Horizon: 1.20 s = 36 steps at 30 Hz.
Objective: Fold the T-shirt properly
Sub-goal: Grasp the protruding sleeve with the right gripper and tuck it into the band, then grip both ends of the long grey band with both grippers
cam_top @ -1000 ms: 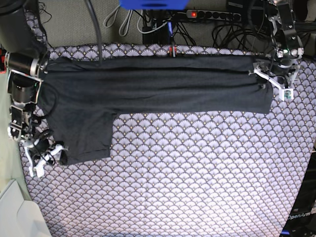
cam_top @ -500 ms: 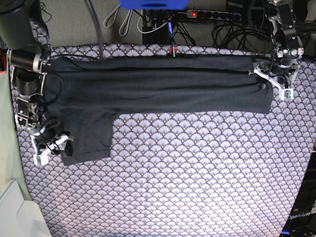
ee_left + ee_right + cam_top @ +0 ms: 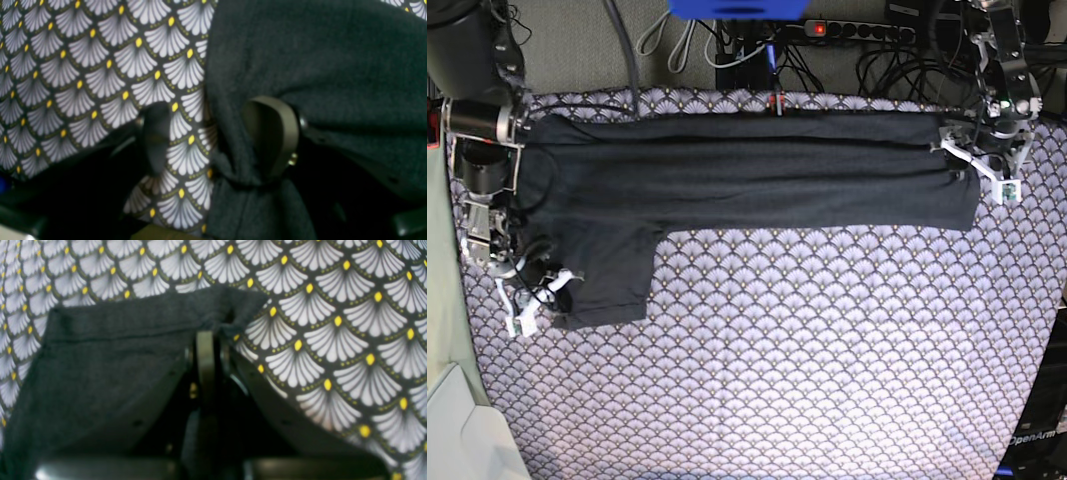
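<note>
- Right gripper: jaws pressed together, pinching a bunched corner of the T-shirt at the sleeve hem; seen clearly in the right wrist view.
- In the base view the same right gripper is found at the lower end of the sleeve, which hangs down from the left part of the shirt.
- Left gripper: jaws spread; one finger is seen over the tablecloth, the other over the dark cloth, with the shirt edge running up between them.
- Whether the spread fingers actually touch the cloth cannot be told from the left wrist view; it is blurred.
- In the base view the left gripper is placed at the right end of the shirt, at its edge.
- T-shirt: laid flat as a long horizontal band across the far part of the table, folded lengthwise, a crease line visible along its upper part. No print is visible on the side facing up.
- Tablecloth: fan pattern, bare over most of the near half.
- Cables and a power strip are seen beyond the far table edge.
</note>
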{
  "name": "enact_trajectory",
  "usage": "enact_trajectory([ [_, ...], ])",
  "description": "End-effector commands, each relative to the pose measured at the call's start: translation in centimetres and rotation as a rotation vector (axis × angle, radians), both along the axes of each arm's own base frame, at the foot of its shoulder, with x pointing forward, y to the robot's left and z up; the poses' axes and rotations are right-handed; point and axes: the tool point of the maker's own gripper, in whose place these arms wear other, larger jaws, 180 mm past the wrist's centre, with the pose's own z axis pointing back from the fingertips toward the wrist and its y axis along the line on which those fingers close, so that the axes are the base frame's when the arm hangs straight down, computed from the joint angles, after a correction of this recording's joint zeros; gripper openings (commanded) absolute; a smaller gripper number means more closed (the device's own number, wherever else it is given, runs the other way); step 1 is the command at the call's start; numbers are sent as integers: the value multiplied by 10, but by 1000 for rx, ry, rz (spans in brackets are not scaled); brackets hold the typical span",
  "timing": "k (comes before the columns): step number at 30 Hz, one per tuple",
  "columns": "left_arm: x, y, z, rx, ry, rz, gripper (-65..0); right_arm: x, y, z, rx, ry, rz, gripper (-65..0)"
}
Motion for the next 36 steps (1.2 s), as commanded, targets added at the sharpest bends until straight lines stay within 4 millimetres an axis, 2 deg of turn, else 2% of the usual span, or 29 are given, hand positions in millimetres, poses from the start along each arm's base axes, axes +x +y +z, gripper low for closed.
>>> enact_trajectory([
  [1,-1,6,3,12,12,15,-242,1,-16,15,-35,-37,-3,-650],
  [4,0,6,3,12,10,15,-242,-14,-16,25,-109,-57,37,-650],
  [6,0,6,3,12,10,15,-242,-27,-17,41,-157,-98,48,-650],
  [12,1,5,3,10,5,14,-242,-68,10,79,-258,-183,105,-650],
  [17,1,5,4,9,2,14,-242,-105,12,101,-308,-214,80,-650],
  [22,1,5,4,9,1,14,-242,-141,9,102,-332,-193,52,-650],
  [25,1,5,4,9,1,14,-242,-157,0,98,-348,-166,33,-650],
  [31,2,7,5,14,1,12,-242,-177,-27,94,-358,-133,-58,-650],
  [36,2,7,5,13,1,11,-242,-190,-28,84,-356,-97,-59,-650],
])
